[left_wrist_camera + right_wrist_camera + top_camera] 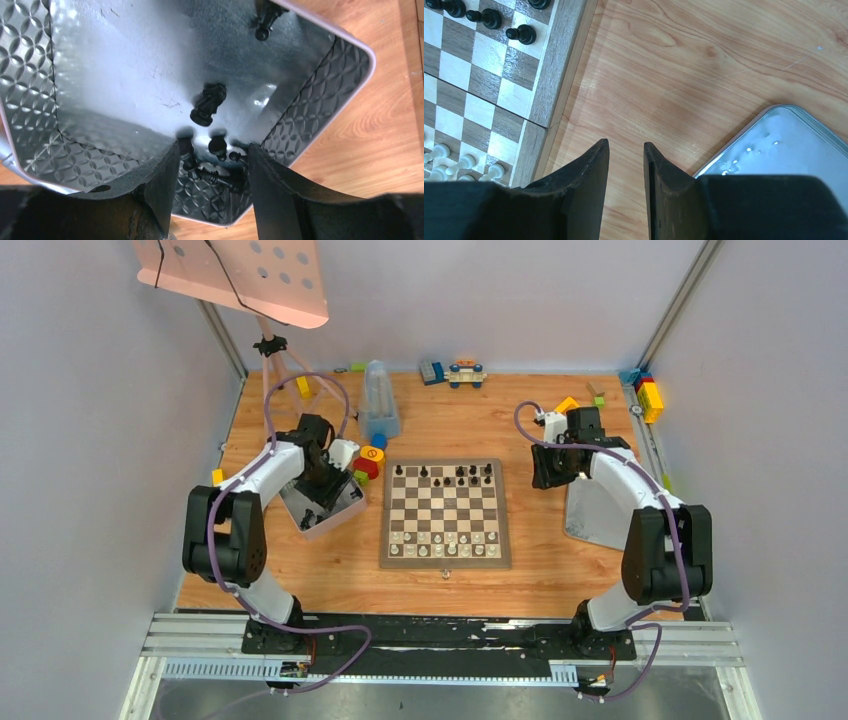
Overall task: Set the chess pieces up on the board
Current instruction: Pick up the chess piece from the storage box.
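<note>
The board [392, 540] lies mid-table, with black chess pieces [460, 475] on its far rows and white pieces [440, 540] on its near rows. A small metal clasp sticks out from the middle of its front edge. My left gripper [325, 490] is down inside a grey metal tray [318, 525]. In the left wrist view the gripper [214, 148] is open, with several black pieces [220, 172] lying between its fingers. A black knight [208, 103] lies farther in. My right gripper [548, 468] hovers over bare wood right of the board, slightly open and empty [626, 145].
A flat metal tray [595, 512] lies right of the board, also in the right wrist view [784, 145]. Toy blocks [370, 462] and a clear container [378, 400] stand left of the board's far side. More blocks [650, 398] sit at the back right. A pink stand [250, 280] is at the back left.
</note>
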{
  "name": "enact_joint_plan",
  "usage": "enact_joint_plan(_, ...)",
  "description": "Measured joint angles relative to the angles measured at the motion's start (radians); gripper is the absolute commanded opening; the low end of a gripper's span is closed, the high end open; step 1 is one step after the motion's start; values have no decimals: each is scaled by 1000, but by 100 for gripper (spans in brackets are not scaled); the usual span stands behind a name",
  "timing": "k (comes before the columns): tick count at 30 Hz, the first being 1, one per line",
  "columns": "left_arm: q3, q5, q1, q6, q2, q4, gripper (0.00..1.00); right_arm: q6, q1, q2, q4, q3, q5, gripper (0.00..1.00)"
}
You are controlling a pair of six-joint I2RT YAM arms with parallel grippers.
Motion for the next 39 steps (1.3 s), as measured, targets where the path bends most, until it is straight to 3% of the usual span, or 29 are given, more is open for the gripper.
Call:
enact_joint_plan(13, -2, -16, 6, 16, 115, 95, 43, 0, 0, 16, 0, 0, -1, 32)
enact_joint_plan(22, 6, -13, 23, 19, 127, 97, 26, -4, 0, 22, 0, 0, 0, 32)
enact_joint_plan(39, 72, 24, 50, 21, 65, 98, 23, -8, 0, 24, 0, 0, 0, 32)
